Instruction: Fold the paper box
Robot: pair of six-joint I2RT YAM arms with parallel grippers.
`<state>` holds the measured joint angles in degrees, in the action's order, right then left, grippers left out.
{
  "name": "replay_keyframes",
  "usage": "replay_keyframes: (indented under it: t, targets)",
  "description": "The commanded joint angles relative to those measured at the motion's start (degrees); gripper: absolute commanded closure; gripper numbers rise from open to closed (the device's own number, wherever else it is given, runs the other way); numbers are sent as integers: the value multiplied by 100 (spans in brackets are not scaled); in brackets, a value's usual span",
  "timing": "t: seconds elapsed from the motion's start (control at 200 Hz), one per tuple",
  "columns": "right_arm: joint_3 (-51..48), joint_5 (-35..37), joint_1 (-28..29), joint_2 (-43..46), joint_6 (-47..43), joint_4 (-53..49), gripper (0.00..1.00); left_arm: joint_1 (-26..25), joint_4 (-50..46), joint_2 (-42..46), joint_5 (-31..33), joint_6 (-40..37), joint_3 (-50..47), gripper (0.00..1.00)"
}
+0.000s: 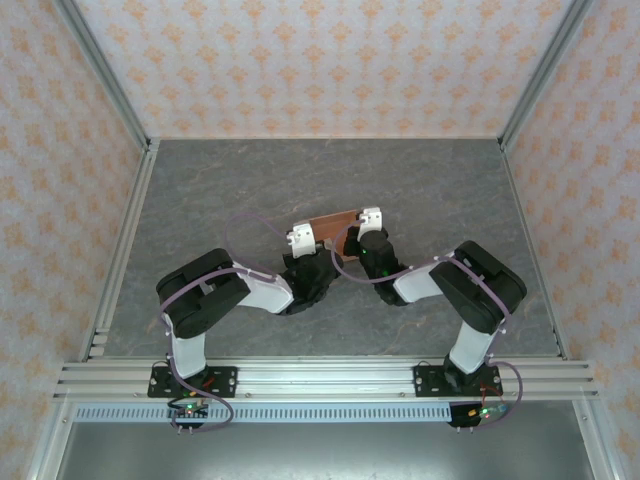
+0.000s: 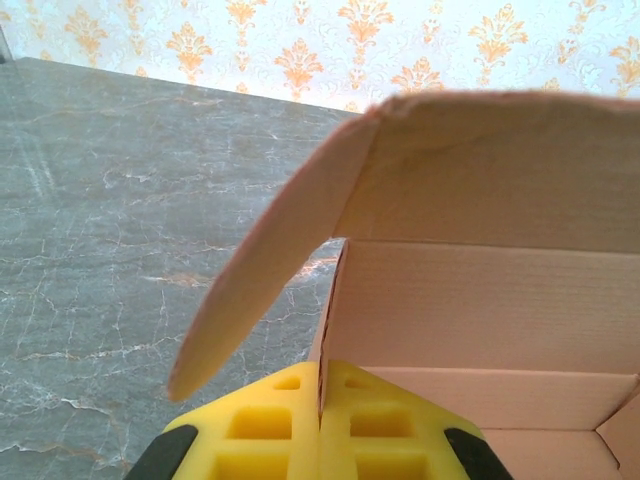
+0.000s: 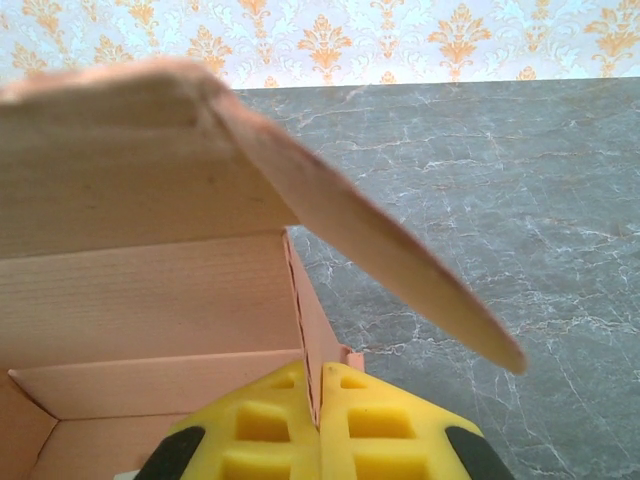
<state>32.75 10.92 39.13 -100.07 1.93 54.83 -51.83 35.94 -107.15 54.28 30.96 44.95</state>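
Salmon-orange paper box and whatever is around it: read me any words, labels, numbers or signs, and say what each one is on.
None readable.
The salmon-orange ribbed card box is blank on every face shown.
The yellow pads of the left gripper and the right gripper carry no print.
The wallpaper has only orange ornaments; the grey marbled table is unmarked.

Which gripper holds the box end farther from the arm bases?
The right gripper; the box is angled, its nearer end held by the left gripper.
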Motion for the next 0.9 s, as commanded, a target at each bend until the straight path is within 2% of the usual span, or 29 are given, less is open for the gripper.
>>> replay_keyframes:
  t: [0.0, 0.515, 0.896]
  targets:
    - [-216, 218, -9, -162, 250, -34, 100, -2, -186, -190, 420, -2, -198, 100]
    - [-441, 257, 3, -220, 293, 260, 94, -7, 44, -424, 583, -209, -340, 99]
    - [-487, 284, 4, 500, 404, -470, 72, -11, -138, -361, 654, -240, -260, 99]
